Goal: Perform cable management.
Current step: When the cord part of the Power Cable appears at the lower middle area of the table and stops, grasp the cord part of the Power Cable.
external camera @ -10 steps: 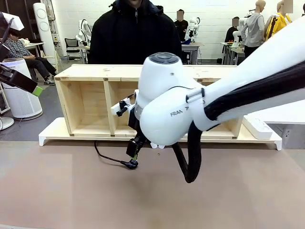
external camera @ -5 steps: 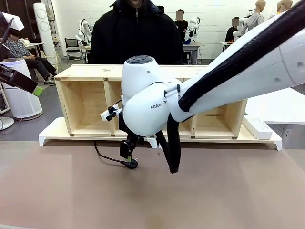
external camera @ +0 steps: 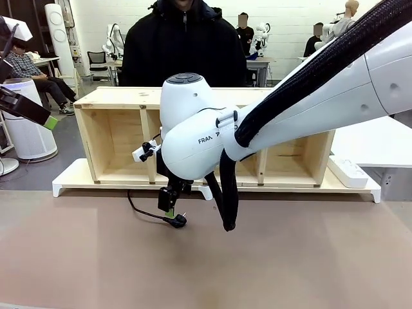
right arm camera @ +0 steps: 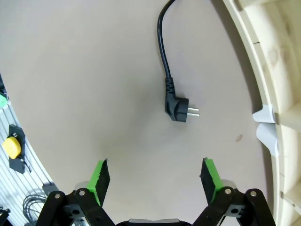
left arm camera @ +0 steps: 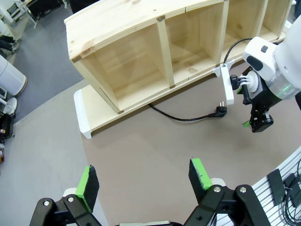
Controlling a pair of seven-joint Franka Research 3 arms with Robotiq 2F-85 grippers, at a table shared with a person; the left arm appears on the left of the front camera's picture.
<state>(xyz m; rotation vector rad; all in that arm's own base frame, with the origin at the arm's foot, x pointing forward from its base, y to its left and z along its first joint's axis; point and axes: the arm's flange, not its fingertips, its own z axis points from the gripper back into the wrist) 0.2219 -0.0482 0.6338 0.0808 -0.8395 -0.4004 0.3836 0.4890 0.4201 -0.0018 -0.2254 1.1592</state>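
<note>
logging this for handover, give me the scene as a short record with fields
cable: long thin black cord ending in a small black two-pin plug, lying loose on the brown tabletop
right claw: open, poised above the plug, not touching it
left claw: open, empty, high above the table
shelf: light wooden unit with open compartments, cord leads to its base
person: in black jacket, standing behind the shelf

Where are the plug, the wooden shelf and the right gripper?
plug [right arm camera: 178,109]: right wrist view, its black body.
wooden shelf [external camera: 122,96]: front view, its top board.
right gripper [right arm camera: 154,164]: right wrist view, midway between fingertips.
</note>
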